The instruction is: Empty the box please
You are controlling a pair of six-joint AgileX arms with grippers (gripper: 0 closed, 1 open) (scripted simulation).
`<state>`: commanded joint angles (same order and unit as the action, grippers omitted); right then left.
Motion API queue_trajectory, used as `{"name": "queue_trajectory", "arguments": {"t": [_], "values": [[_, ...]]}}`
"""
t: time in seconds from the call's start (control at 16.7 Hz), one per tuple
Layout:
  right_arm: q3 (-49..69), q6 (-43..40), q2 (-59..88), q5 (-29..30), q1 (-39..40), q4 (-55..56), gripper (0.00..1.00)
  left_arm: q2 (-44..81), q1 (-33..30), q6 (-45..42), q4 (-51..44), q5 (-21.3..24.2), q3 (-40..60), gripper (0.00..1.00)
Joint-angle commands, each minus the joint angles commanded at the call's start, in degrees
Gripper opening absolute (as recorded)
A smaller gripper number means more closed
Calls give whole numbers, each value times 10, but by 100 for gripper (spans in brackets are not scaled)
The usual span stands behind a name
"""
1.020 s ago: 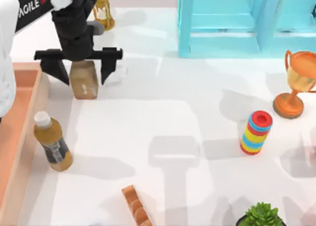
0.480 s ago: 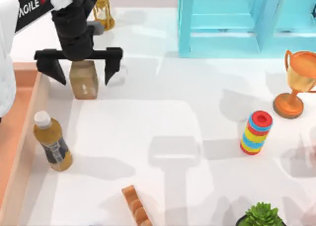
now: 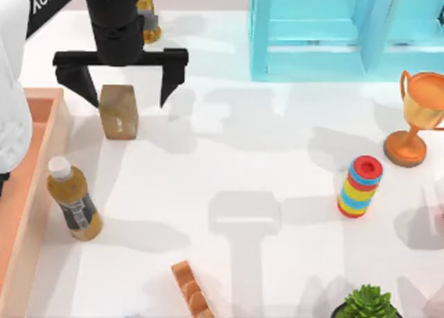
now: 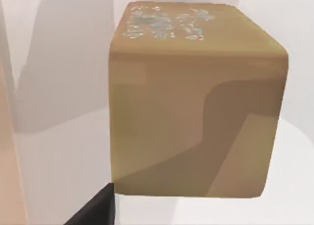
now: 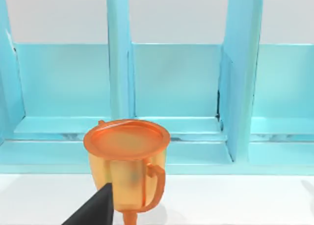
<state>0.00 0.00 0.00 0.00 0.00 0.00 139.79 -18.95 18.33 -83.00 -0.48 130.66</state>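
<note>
Hovering wide open, empty, the left pincer (image 3: 121,89) straddled the tan carton (image 3: 118,111).
The box (image 3: 35,193) lay just left.

Our left gripper (image 3: 119,87) hangs over the carton block (image 3: 118,111), far left, just right of the box (image 3: 41,172). The bottle (image 3: 73,201) stands nearer, beside the box wall. Far right, the trophy (image 3: 415,116) sits before the shelf (image 3: 333,33).

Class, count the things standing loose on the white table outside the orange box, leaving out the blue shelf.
8, though edges may hide more: carton, hourglass, bottle, ring stack, trophy, plant, brown block row, faint thing at the right edge.
</note>
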Motion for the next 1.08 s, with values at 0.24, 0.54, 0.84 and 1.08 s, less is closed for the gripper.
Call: {"name": "queue_trajectory", "arguments": {"t": [0.24,0.54,0.84,1.08], "values": [[0,0,0,0,0,0,100,29,16,-33,-58,8,104,100],[0,0,0,0,0,0,100,48,41,-55,-74,9,144,100],[0,0,0,0,0,0,100,25,52,-67,-65,8,121,100],[0,0,0,0,0,0,100,-61,111,-125,-33,6,11,100]]}}
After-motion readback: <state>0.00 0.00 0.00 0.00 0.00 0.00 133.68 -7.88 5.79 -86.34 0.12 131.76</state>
